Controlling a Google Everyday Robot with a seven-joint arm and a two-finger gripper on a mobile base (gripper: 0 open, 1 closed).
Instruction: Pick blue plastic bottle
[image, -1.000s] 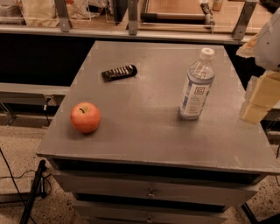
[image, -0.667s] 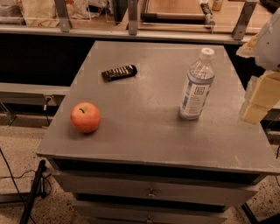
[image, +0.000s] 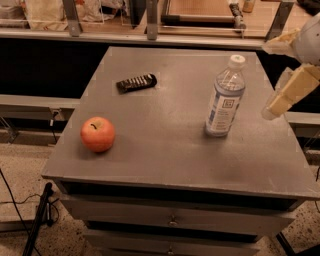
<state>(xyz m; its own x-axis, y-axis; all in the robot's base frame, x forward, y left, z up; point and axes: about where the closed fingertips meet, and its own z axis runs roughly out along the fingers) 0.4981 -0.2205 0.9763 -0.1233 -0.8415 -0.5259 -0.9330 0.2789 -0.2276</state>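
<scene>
Only the gripper (image: 267, 80) has shifted since the earlier view. It hangs a little closer in at the right edge, while everything on the surface sits where it did. The grey cabinet top (image: 165, 150) carries three things, with drawers below its front edge. The gripper hovers off the right side of that top, near the bottle but apart from it. Its two pale fingers (image: 289, 91) are spread wide, with nothing between them.

The blue plastic bottle (image: 225, 100) stands upright on the right half of the top, well apart from the other items. It has a white cap (image: 236, 60) and a pale label (image: 223, 107). An apple (image: 98, 134) rests near the front left, and a dark remote (image: 136, 83) lies further back on the left.

The bottle looks light, thin-walled and smooth, so it would probably dent under a hard squeeze and tip if nudged high up. The best hold is likely across the labelled middle of the body, below the tapering shoulder, with the fingers coming in level from the right.
</scene>
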